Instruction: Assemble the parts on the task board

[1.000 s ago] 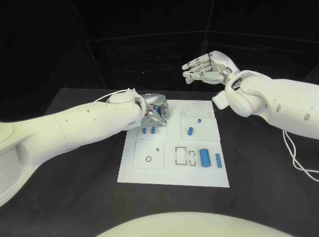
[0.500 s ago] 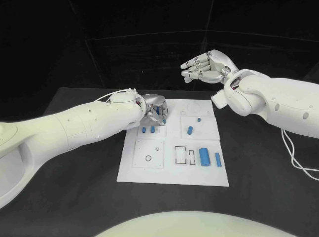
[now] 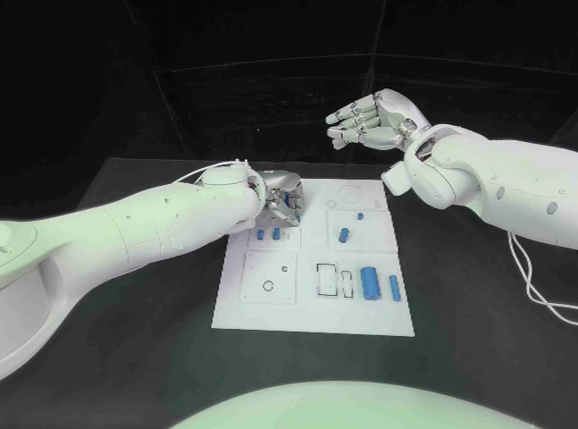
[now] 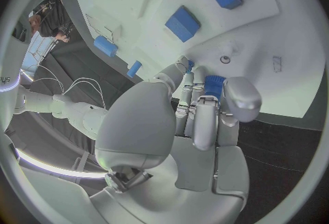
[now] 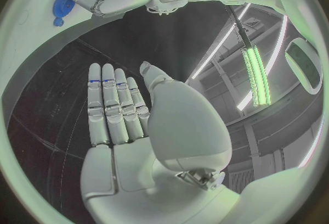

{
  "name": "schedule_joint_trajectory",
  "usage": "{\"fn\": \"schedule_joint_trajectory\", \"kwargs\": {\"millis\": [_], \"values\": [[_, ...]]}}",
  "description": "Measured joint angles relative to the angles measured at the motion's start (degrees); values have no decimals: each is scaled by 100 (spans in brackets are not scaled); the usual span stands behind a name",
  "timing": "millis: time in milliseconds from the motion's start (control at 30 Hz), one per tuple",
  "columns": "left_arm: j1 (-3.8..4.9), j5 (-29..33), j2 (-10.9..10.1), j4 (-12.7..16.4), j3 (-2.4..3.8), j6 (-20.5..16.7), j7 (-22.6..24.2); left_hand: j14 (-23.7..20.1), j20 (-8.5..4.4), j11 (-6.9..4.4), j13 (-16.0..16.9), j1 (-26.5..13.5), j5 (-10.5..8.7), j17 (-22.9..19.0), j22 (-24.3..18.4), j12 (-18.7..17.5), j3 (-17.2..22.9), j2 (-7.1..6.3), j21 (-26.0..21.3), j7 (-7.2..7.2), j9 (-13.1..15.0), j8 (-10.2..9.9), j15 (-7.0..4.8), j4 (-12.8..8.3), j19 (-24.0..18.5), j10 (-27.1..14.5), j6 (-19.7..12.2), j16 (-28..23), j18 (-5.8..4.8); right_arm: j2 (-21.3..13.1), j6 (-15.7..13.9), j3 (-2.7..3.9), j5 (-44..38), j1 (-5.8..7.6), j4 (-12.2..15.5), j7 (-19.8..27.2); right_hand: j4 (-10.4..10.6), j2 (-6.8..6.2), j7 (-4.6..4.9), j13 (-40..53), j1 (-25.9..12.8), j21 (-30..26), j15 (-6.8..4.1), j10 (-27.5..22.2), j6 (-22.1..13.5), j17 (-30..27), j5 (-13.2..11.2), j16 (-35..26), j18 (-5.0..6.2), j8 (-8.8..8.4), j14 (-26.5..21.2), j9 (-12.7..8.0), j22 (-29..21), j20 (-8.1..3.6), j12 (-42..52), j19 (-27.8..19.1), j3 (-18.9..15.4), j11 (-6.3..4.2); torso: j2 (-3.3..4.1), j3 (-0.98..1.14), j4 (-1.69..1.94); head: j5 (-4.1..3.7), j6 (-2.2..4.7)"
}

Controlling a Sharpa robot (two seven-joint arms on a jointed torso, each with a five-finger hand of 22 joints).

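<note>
- Left hand [image 3: 279,198] sits low over the task board's [image 3: 314,317] far left corner, fingers curled around a small blue part [image 4: 214,85], its tip at the board surface.
- Right hand [image 3: 373,121] is raised beyond the board, holding nothing, fingers straight and side by side.
- Other blue parts [image 3: 370,283] lie on the board.

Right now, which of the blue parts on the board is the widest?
The blue part in the board's near-right section, just left of a slimmer blue part. It is clearly broader than that neighbour and than the small pieces farther up the task board.
</note>
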Motion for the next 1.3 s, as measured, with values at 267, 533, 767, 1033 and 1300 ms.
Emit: {"fn": "schedule_joint_trajectory", "kwargs": {"millis": [267, 533, 767, 1033, 1300], "values": [[-1, -3, 29, -35, 7, 30, 0, 0, 0, 2, -35, 0, 0, -13, 9, -51, 32, 0, 0, 3, -22, -33, 0, 0, 0, 2, 3, 0, 0, 8, 4, 0, 0, 0, 0, 0, 0, 0, 0, 0, 0, 0, 0, 0, 0, 0, 0, 0, 0, 0, 0, 0, 0, 0, 0, 0, 0, 0, 0, 2, 0, -8, -9], [0, -5, 63, -80, 18, 66, -16, -6, -20, -31, -169, 144, 0, -20, 51, -201, 313, 143, 0, -3, -64, -86, -36, -95, 20, 198, 205, 0, 0, 11, 8, 0, 0, 0, 0, 1, 0, 0, 0, 0, 0, -28, 14, 0, 0, -3, 0, 0, 0, 0, -14, 0, -5, 0, 0, 0, 0, 0, 1, 1, 0, -17, -21], [-16, -5, 71, -80, 23, 19, -15, 2, -40, -41, -283, 270, -22, 24, 138, -385, 911, 271, 76, 10, -94, -162, -43, -323, 40, 534, 463, 26, 0, 13, 10, 0, 0, 0, 2, 2, 0, 0, 0, 0, 0, -28, 20, 0, 0, -6, 0, 0, 0, 0, -20, 0, -8, 0, 0, 0, 0, 0, 1, 0, 0, -20, -30], [-49, -1, -27, 19, 13, -145, 26, 2, -40, -30, -339, 120, -23, 26, 167, -516, 1132, 218, 87, 41, -108, -241, -43, -404, 40, 646, 536, 26, 0, 10, 13, 0, 0, 0, 1, 2, 0, 0, 0, 0, 0, -28, 20, 0, 0, -5, 0, 0, 0, 0, -20, 0, -8, 0, 0, 0, 0, 0, -5, -1, 6, -31, -24], [-43, 42, -219, 272, 30, -252, 25, 2, -40, -50, -338, 52, -22, 13, 173, -562, 1132, 202, 87, 30, -108, -277, -42, -404, 40, 667, 562, 26, 0, 12, 16, 0, 0, 0, -12, 3, 0, 0, 0, 0, 0, -28, 20, 0, 0, -5, 0, 0, 0, 0, -20, 0, -8, 0, 0, 0, 0, 0, -8, -4, 13, -9, -13]]}}
